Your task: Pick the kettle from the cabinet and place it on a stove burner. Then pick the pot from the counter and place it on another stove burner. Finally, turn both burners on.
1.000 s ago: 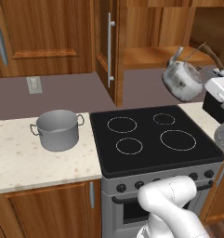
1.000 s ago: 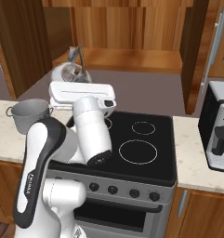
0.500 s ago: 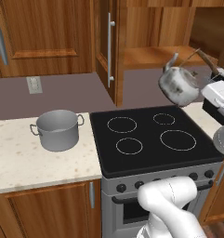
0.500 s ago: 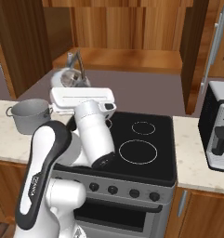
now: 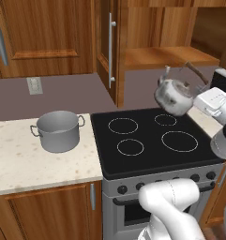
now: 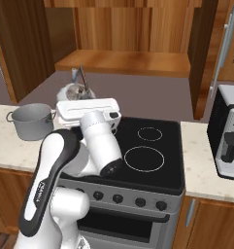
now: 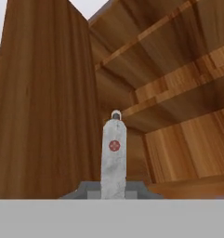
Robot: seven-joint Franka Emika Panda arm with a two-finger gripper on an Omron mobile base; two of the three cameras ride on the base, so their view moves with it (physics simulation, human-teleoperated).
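The small silver kettle (image 5: 172, 96) hangs tilted in the air over the back right of the black stove (image 5: 147, 140), in front of the open cabinet shelf (image 5: 166, 56). My gripper (image 5: 198, 78) is shut on its arched handle, which shows as a silver strip (image 7: 114, 155) between the fingers in the hand view. From the right base view the kettle (image 6: 72, 91) sits just above my white hand, over the stove (image 6: 147, 146). The grey pot (image 5: 58, 131) stands upright on the speckled counter (image 5: 30, 164) left of the stove, and the pot (image 6: 31, 119) is also seen from the right.
The cabinet door (image 5: 105, 47) with its silver bar handle stands open left of the shelf. A row of knobs (image 5: 156, 185) runs along the stove front. A coffee machine stands on the counter right of the stove. My own arm crosses the stove's front left in the right base view.
The kettle has come down in my shut gripper, out from the cabinet shelf and a little left, and hangs lower over the stove's back right. The pot has not moved.
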